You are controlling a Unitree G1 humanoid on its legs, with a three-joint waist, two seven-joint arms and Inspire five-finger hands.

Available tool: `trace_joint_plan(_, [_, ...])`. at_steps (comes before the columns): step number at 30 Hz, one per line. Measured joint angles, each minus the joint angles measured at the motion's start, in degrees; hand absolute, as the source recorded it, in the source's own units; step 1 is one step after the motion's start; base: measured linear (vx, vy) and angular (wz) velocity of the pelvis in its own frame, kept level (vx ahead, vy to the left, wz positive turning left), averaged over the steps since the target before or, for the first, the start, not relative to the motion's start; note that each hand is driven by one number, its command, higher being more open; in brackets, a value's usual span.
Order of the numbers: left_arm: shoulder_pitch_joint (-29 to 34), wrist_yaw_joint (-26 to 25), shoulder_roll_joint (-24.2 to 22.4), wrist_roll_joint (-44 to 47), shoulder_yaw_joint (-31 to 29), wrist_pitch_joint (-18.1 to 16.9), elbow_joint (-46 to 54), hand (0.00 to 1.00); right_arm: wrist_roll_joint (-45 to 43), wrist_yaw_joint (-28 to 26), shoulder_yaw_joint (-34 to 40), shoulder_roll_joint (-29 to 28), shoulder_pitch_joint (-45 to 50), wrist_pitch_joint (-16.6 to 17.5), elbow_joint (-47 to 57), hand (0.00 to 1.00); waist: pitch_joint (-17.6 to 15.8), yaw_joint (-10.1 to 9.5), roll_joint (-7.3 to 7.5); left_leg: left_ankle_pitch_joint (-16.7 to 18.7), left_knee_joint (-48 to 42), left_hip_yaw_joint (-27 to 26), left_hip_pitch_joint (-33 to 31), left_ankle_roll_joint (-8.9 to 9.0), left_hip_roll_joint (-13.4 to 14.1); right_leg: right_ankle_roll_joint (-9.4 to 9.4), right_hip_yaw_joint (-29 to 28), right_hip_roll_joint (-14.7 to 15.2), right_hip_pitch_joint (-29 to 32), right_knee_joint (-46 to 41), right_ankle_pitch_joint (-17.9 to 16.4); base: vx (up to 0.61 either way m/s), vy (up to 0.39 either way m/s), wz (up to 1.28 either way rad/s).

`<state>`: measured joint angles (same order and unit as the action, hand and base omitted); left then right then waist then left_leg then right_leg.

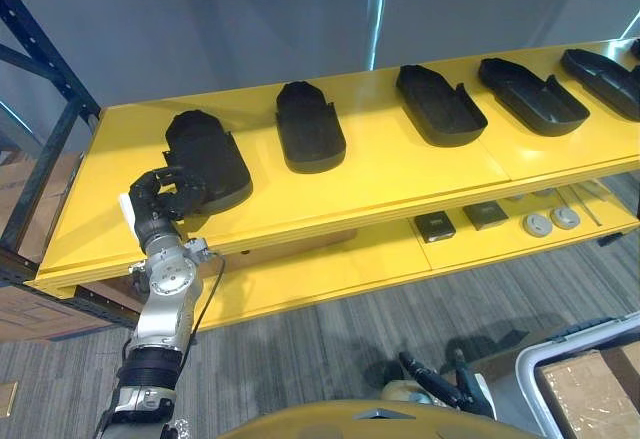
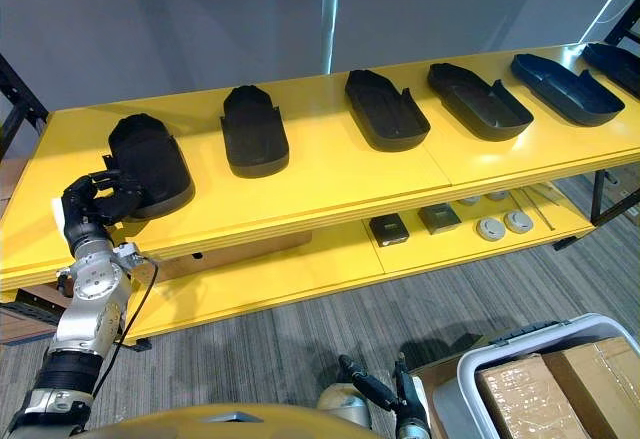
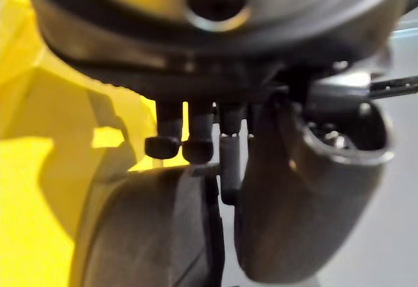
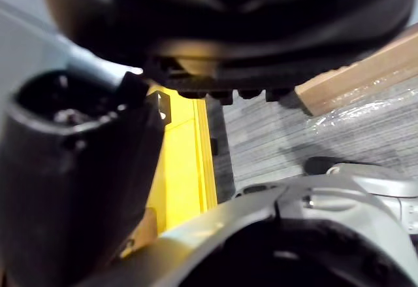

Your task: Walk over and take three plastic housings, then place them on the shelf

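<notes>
The near end of the leftmost housing [image 1: 210,154] is clasped by the left hand [image 1: 158,207], with fingers [image 3: 198,148] curled over its rim and the thumb alongside. The housing itself lies flat at the left end of the yellow shelf [image 1: 380,174]. More housings [image 1: 309,127] are ranged in a row to the right along the same board, apart from one another. The right hand [image 1: 435,377] is hung low and near, down by the floor, its fingers loosely extended and nothing held. The taking step is judged to be in hand, and not yet done for this piece. What is called for next is a steady closure of the curled fingers and a lift off the shelf, made without the housing being dragged or tipped.
</notes>
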<state>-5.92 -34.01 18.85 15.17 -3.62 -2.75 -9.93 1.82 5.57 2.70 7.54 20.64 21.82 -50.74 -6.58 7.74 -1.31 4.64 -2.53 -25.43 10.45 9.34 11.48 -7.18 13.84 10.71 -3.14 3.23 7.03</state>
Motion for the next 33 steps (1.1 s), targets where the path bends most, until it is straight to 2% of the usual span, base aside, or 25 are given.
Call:
trace_joint_plan(2, [0.4, -1.3, -0.9, -0.1, -1.2, -0.1, 4.9, 0.0, 0.0, 0.0, 0.1, 0.0, 0.1, 0.0, 0.0, 1.0, -0.1, -0.18, 0.02, 0.5, -0.2, 0.1, -0.2, 0.02, 0.1, -0.03, 0.0, 0.0, 0.0, -0.1, 0.0, 0.0, 0.0, 0.0])
trace_joint_plan(4, [2.1, -3.6, -2.6, -2.2, -2.0, -3.1, 15.7, 0.0, 0.1, 0.1, 0.4, -0.1, 0.7, 0.1, -0.1, 1.0, -0.2, -1.0, 0.03, 0.8, -0.3, 0.2, -0.1, 0.06, 0.1, -0.07, -0.1, 0.0, -0.2, -0.1, -0.1, 0.0, 0.0, 0.0])
trace_joint_plan(7, [2.3, -4.5, -2.9, -6.7, -2.8, -7.4, 25.9, 0.0, 0.1, 0.6, 1.3, -0.7, 0.9, 0.1, -0.4, 1.0, -0.2, -1.56, -0.06, 0.8, -0.3, 0.7, 0.0, 0.07, 0.1, -0.1, 0.3, 0.0, -0.8, -0.1, -0.2, 0.01, 0.006, 0.1])
trace_joint_plan(11, [2.6, -2.5, -3.8, -9.0, -4.8, -11.0, 32.3, 0.0, 0.2, 1.3, 1.3, -0.6, 0.9, 0.2, -0.5, 1.0, 0.0, -2.22, -0.5, 0.9, -0.2, 1.0, 0.0, 0.12, 0.1, -0.34, 0.7, 0.1, -1.1, -0.1, -0.5, 0.0, 0.0, 0.05])
trace_joint_plan(14, [5.6, 3.6, -5.0, -6.4, -4.1, -11.2, 35.5, 0.0, 0.2, 1.7, 1.8, -0.8, 0.9, 0.1, -0.8, 1.0, 0.0, -2.8, -0.59, 0.9, 0.0, 1.6, 0.0, 0.13, 0.1, -0.32, 1.3, 0.1, -1.5, -0.1, -0.6, 0.0, -0.002, 0.1])
trace_joint_plan(17, [7.5, 7.5, -5.0, -3.7, -2.3, -10.4, 35.4, 0.0, 0.1, 1.8, 1.9, -0.8, 0.7, 0.1, -0.9, 1.0, 0.0, -2.93, -0.56, 0.9, 0.1, 1.8, 0.0, 0.14, 0.1, -0.33, 1.5, 0.1, -1.6, -0.1, -0.7, 0.0, 0.001, 0.04])
trace_joint_plan(22, [8.8, 12.6, -5.0, -1.7, 5.9, -5.9, 33.9, 0.0, 0.0, 1.8, 2.6, -1.1, 0.4, -0.1, -1.0, 1.0, 0.0, -2.76, -0.53, 0.9, 0.1, 1.5, -0.3, 0.14, 0.1, -0.32, 1.3, 0.1, -1.2, -0.1, -0.7, 0.0, 0.001, -0.02])
trace_joint_plan(26, [8.7, 13.3, -5.0, -1.8, 9.3, -5.7, 30.6, 0.0, -0.4, 1.8, 2.9, -1.1, -0.8, -0.3, -1.3, 1.0, -0.2, -2.36, -0.62, 0.9, -0.6, 0.9, -2.1, 0.14, 0.1, -0.28, 0.4, 0.1, 1.0, -0.3, -0.6, -0.01, -0.003, -0.1])
trace_joint_plan(30, [7.7, 11.9, -4.9, -1.7, 9.7, -5.7, 27.5, 0.0, -2.4, 2.1, 3.6, -1.0, -3.2, -1.4, -1.3, 1.0, -4.1, -1.48, -0.83, 2.1, -3.9, 0.7, -4.5, -0.03, 0.9, 0.23, -0.6, 0.1, 3.3, -2.2, -1.0, -0.03, -0.002, -0.07])
trace_joint_plan(33, [5.6, 10.7, -4.9, -1.7, 9.7, -5.7, 27.3, 0.0, -2.8, 2.3, 4.1, -1.0, -4.6, -1.4, -1.3, 1.0, -6.8, -1.66, -0.55, 2.9, -6.7, 0.7, -6.3, -0.13, 1.5, 0.22, -1.3, 0.0, 4.8, -3.4, -1.0, -0.03, -0.004, -0.07])
